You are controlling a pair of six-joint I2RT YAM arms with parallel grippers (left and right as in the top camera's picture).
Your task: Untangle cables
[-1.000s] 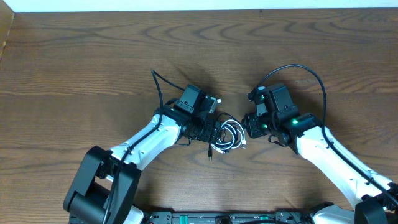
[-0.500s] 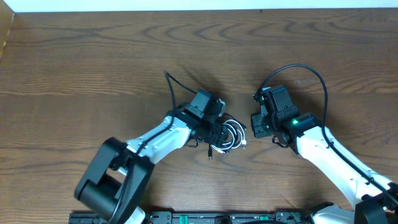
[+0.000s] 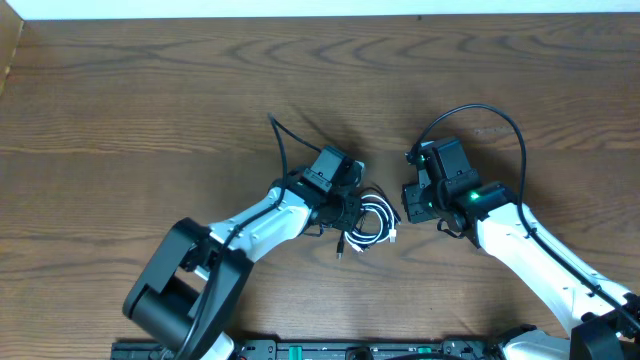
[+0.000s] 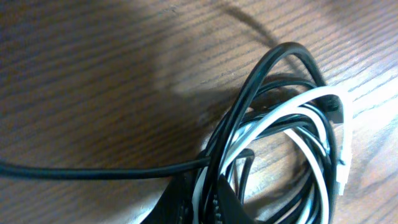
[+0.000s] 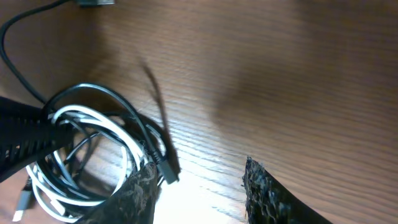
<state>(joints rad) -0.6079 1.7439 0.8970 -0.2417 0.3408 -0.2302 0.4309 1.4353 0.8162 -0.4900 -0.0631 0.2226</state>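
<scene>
The cables [image 3: 373, 222], one white and one black, lie coiled together on the wooden table between my two arms. In the left wrist view the white cable [image 4: 323, 99] and the black cable [image 4: 273, 62] loop through each other. My left gripper [image 3: 347, 211] [image 4: 200, 202] is at the bundle's left side, shut on strands of the cables. My right gripper [image 3: 408, 203] [image 5: 199, 180] stands open just right of the bundle with bare table between its fingers. A black plug end [image 5: 165, 172] lies beside its left finger [image 5: 134, 193].
Thick black robot wires arch over each arm, one at the right [image 3: 500, 120] and one at the left [image 3: 278, 135]. A pale wall edge [image 3: 300, 8] runs along the table's far side. Wooden tabletop [image 3: 150, 100] surrounds the arms.
My left arm has moved right onto the bundle and its gripper has gone from open to shut on the strands. The right gripper has shifted slightly right.
</scene>
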